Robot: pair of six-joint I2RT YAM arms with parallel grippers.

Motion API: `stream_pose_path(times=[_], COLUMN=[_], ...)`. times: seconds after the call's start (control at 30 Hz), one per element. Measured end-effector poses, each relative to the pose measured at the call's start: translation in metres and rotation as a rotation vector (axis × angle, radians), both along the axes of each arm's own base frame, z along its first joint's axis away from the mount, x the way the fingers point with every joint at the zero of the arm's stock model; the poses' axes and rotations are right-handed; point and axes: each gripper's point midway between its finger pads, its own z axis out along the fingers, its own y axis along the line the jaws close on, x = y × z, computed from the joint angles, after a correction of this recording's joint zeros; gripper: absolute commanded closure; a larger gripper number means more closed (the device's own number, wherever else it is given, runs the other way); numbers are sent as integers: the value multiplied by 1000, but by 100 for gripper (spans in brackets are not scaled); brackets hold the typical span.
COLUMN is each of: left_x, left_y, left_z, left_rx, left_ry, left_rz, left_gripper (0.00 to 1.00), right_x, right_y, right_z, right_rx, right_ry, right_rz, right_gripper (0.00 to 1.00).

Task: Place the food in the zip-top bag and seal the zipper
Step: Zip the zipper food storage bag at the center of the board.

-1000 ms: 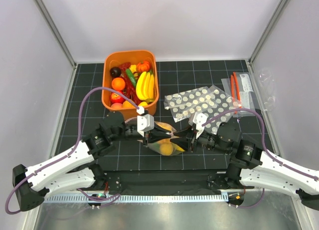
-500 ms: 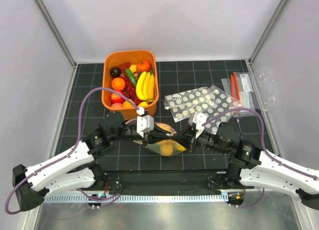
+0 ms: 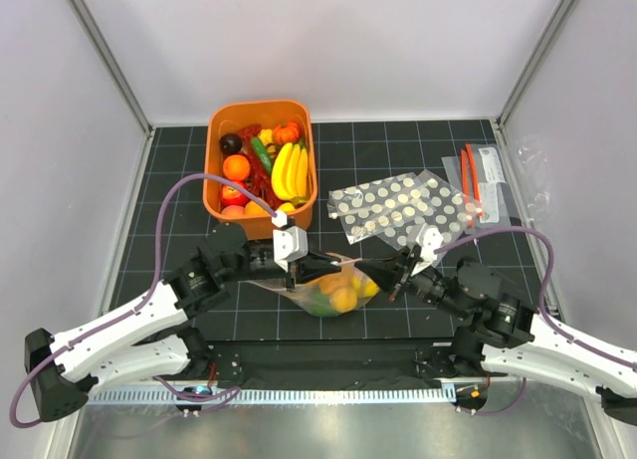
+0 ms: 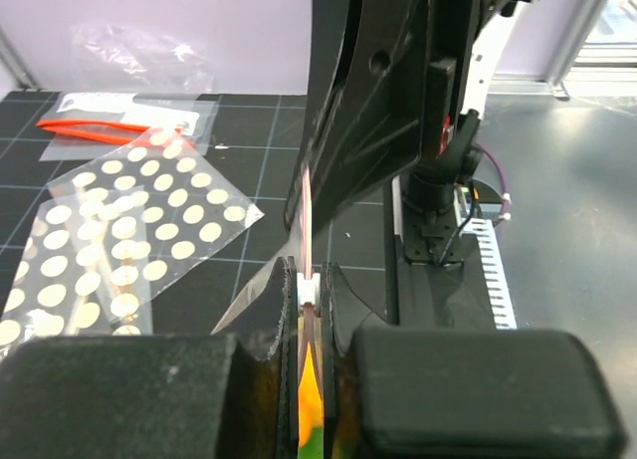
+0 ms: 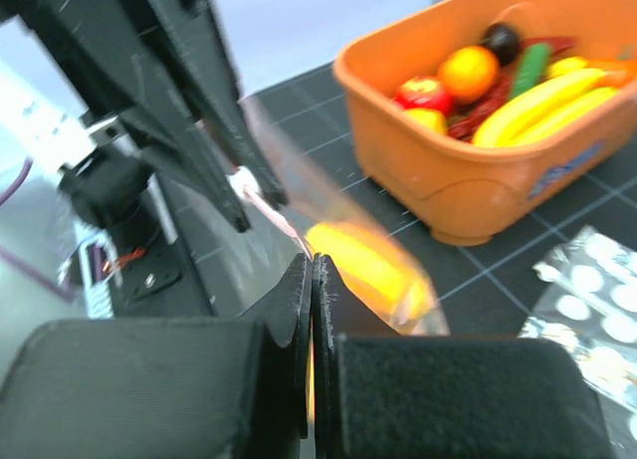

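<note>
The clear zip-top bag (image 3: 320,282) hangs between my two grippers, just in front of the bin. It holds yellow, orange and green toy food (image 3: 336,296). My left gripper (image 3: 295,272) is shut on the left end of the pale pink zipper (image 4: 308,215), with the strip clamped between its pads (image 4: 310,280). My right gripper (image 3: 386,278) is shut on the zipper a short way to the right. The strip (image 5: 271,208) runs taut towards the left gripper. Blurred yellow food (image 5: 363,265) shows through the bag behind my right fingers.
An orange bin (image 3: 212,170) at the back left holds more toy food, bananas (image 3: 289,170) among it. White-dotted bags (image 3: 403,208) lie right of the bin. Small clear bags with red-orange strips (image 3: 480,180) lie at the far right.
My right gripper has drawn to the right along the zipper, away from the left gripper. The bag now hangs stretched between them with its food showing below.
</note>
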Motion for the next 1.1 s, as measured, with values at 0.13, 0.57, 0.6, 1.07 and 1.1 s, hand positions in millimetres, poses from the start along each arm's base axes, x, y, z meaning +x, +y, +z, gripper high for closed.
stream_pose_path(times=[0.13, 0.57, 0.6, 1.07, 1.1], left_x=[7, 19, 20, 30, 31], left_y=[1, 2, 2, -1, -1], left_z=[1, -4, -4, -13, -14], left_rx=[-2, 10, 12, 37, 40], left_ry=[-1, 7, 8, 22, 23], left_rz=[40, 108, 112, 153, 160], left_gripper=[100, 100, 100, 100, 100], right_x=[14, 54, 56, 61, 61], right_y=[-22, -100, -109, -194, -194], right_z=[7, 8, 8, -1, -4], right_rx=[66, 222, 238, 445, 435], right_ry=[-2, 37, 42, 112, 114], right_rz=[-133, -568, -610, -942, -950], right_gripper=[99, 99, 99, 99, 99])
